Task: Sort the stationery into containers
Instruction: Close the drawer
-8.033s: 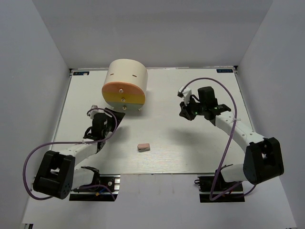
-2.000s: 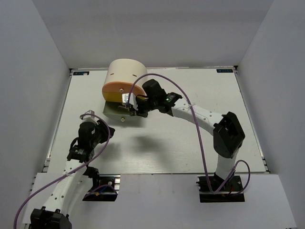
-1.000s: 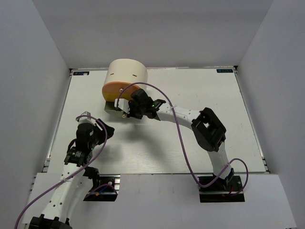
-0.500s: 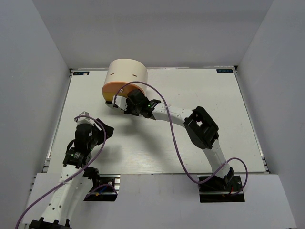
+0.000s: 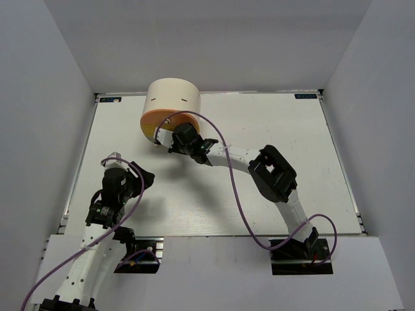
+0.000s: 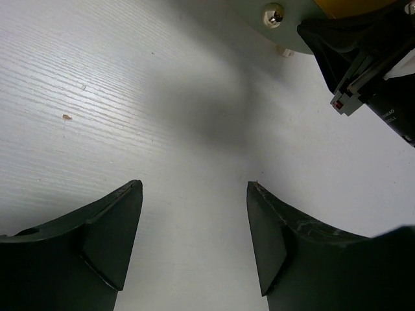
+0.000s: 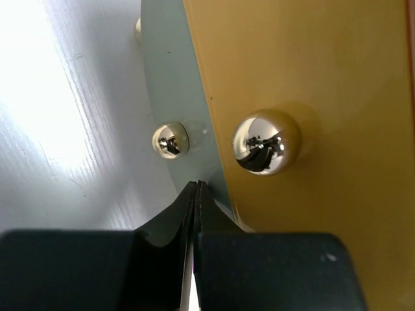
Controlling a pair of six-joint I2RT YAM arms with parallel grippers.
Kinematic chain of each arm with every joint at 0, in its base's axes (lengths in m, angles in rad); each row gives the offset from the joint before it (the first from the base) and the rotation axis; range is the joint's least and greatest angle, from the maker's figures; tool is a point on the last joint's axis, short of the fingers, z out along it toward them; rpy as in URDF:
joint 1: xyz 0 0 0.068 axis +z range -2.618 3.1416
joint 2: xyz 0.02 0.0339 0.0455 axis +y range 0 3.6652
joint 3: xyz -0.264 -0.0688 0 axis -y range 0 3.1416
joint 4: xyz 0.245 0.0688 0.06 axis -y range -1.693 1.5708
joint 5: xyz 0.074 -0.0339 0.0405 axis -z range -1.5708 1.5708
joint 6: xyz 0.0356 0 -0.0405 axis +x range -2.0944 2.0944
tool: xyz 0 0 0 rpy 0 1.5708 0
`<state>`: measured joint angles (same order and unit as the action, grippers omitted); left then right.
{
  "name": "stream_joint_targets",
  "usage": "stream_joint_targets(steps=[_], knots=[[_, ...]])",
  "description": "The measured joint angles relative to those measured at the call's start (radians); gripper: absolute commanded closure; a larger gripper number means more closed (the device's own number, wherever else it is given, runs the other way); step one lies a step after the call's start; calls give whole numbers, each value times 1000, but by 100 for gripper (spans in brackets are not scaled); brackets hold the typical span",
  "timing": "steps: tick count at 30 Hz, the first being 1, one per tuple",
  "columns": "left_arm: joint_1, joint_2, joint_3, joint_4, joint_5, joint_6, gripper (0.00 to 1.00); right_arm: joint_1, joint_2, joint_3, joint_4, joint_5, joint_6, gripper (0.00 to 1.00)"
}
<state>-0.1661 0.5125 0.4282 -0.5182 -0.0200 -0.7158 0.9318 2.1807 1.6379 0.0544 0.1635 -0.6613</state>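
the top camera hangs above and behind the arm bases, looking down from afar on the whole table, with the chest at the back, a little left of centre. the left wrist camera looks low across the tabletop past the left gripper toward the chest's foot. the right wrist camera sits tight against the yellow drawer. all three views share the chest's front, and both wrist views catch its lowest knob.

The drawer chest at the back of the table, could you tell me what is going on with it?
The right arm is stretched across to the cream chest. Its right gripper is shut and empty, tips at the fronts of the yellow drawer and the pale drawer below it. The left gripper hangs open over the table, holding nothing.
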Motion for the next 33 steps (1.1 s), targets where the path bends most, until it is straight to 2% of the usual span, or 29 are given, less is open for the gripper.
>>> stream_joint_targets(steps=[4,9,12,14,16,17,18,19,20,23,24,28,33], knots=[[0,-2,0,-6,0,0,25,-2,1,0,-3,-16,0,99],[0,-8,0,-6,0,0,25,-17,-62,-56,-92,-194,31,92],[0,-8,0,-6,0,0,25,-29,-171,-132,-169,-306,83,83],[0,-10,0,-6,0,0,24,-38,-254,-176,-192,-358,125,71],[0,-14,0,-5,1,0,24,-48,-344,-220,-213,-396,169,65],[0,-16,0,-4,2,1,24,-54,-392,-252,-209,-409,188,56],[0,-17,0,-2,5,1,22,-62,-441,-285,-216,-419,210,51],[0,-17,0,3,9,2,20,-70,-482,-310,-220,-420,223,48],[0,-17,0,8,13,2,15,-79,-516,-336,-213,-409,241,40],[0,-5,5,32,36,13,14,-103,-594,-401,-233,-340,300,26],[0,3,8,40,45,19,1,-111,-607,-411,-243,-311,316,23],[0,58,40,77,80,45,0,-132,-649,-456,-269,-168,349,19],[0,98,72,110,114,81,0,-153,-727,-492,-309,-79,368,18]])
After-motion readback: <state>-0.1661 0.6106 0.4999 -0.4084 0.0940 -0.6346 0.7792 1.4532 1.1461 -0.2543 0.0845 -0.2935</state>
